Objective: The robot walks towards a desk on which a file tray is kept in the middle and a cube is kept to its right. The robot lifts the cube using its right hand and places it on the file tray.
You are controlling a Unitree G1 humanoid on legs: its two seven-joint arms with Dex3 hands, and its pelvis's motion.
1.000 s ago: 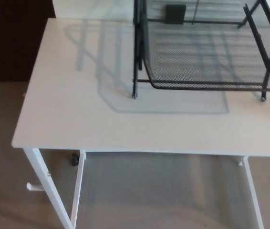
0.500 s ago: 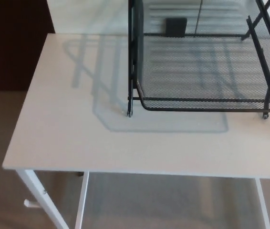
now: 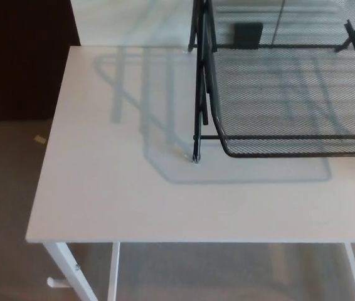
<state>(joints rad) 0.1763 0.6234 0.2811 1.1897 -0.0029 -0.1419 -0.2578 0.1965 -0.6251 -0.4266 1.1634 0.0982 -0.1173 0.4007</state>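
A black wire-mesh file tray [image 3: 290, 145] stands on the white desk [image 3: 115, 188], filling the upper right of the head view and running off the right edge. Its front left leg rests near the desk's middle. The cube does not show in this view. Neither of my hands is in the picture.
The desk's left half lies bare, with the tray's shadow across it. White desk legs [image 3: 71, 276] show below the front edge. Beige carpet [image 3: 2, 207] lies to the left, a dark wall area [image 3: 21, 56] at the upper left, and a small dark object [image 3: 248, 34] behind the tray.
The whole picture has shifted right and slightly down since the earlier frames, so the camera has moved. The tray and desk keep their places relative to each other.
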